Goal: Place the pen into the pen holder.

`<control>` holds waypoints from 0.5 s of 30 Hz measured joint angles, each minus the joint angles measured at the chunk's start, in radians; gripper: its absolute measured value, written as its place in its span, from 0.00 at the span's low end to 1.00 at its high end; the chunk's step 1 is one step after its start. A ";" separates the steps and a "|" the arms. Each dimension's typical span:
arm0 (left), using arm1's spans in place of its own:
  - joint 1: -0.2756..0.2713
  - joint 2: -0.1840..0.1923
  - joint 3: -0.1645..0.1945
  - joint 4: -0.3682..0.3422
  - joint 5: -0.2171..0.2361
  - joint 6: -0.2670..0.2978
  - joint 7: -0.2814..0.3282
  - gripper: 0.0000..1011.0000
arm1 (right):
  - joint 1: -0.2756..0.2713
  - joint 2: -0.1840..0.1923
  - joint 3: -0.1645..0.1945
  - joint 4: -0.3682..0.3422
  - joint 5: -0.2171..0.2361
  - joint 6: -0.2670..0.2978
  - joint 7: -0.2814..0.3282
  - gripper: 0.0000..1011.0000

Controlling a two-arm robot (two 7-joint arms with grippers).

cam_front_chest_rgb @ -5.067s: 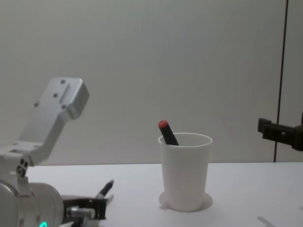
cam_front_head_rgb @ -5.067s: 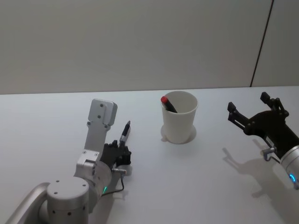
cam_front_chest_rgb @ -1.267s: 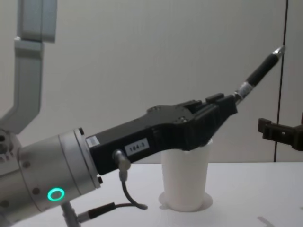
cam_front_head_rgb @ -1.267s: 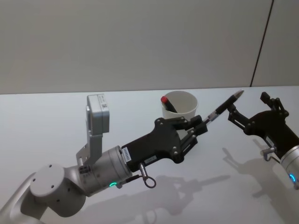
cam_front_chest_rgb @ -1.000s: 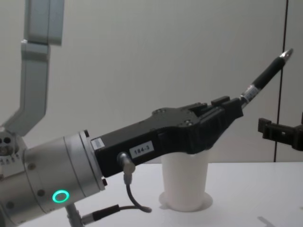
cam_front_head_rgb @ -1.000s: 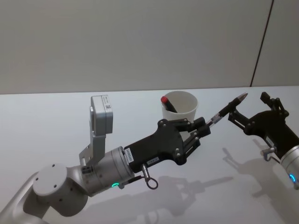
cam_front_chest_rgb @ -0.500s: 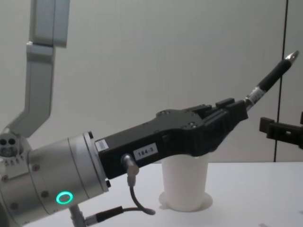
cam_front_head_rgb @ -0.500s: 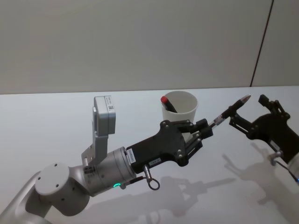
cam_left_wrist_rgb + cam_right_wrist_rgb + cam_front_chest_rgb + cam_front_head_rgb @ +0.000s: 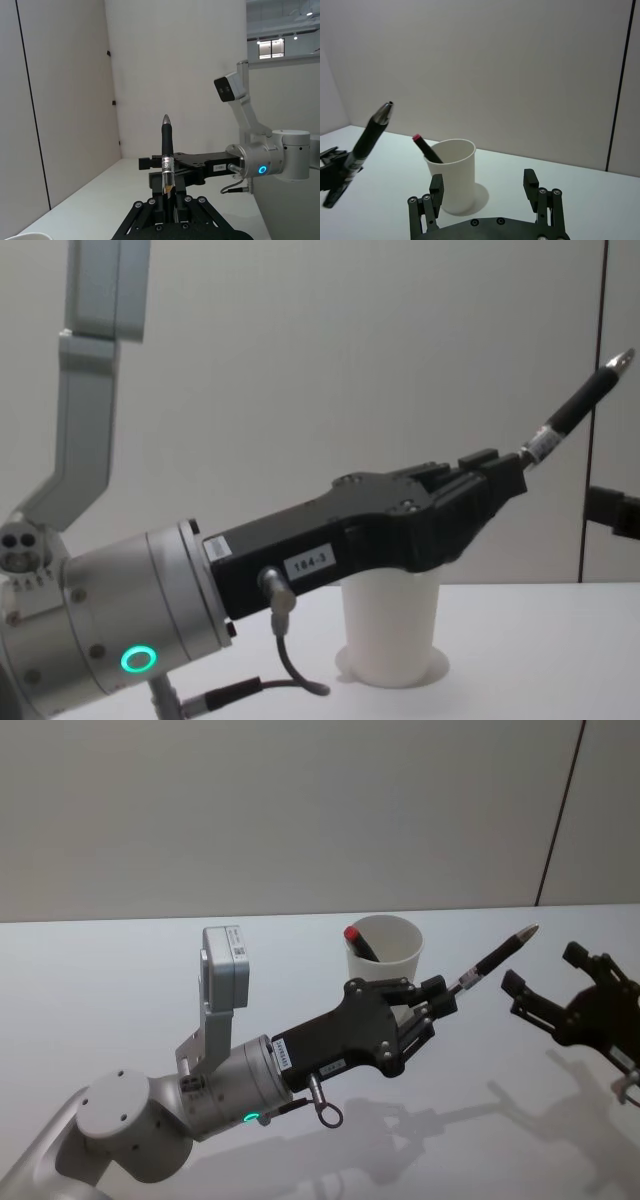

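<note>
Pen (image 9: pixel 497 958) gripped in left hand (image 9: pixel 442 997), near pen holder (image 9: pixel 388 965), right hand (image 9: pixel 543 969) open

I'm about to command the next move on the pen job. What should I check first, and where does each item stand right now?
1. Grip on the pen: ok. The left gripper is shut on its back end, with the tip pointing up and away.
2. Pen above the pen holder: not ok. It slants out past the cup's right side.
3. Pen holder upright on the table: ok.
4. Room inside: ok. One red-capped pen leans at the rim.
5. Right gripper clear of the pen: ok. It is open and apart.
</note>
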 joint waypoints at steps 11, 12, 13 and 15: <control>-0.001 -0.001 0.000 0.001 0.000 0.000 -0.001 0.14 | -0.071 0.057 0.035 -0.043 0.152 -0.009 0.088 0.99; -0.001 -0.001 0.000 0.001 0.000 0.000 -0.001 0.14 | -0.075 0.060 0.037 -0.045 0.159 -0.009 0.091 0.99; -0.001 -0.001 0.000 0.001 0.000 0.000 -0.001 0.14 | -0.079 0.063 0.039 -0.047 0.173 -0.008 0.098 0.99; -0.001 -0.001 0.000 0.001 0.000 0.000 -0.001 0.14 | -0.090 0.072 0.044 -0.055 0.209 -0.005 0.117 0.99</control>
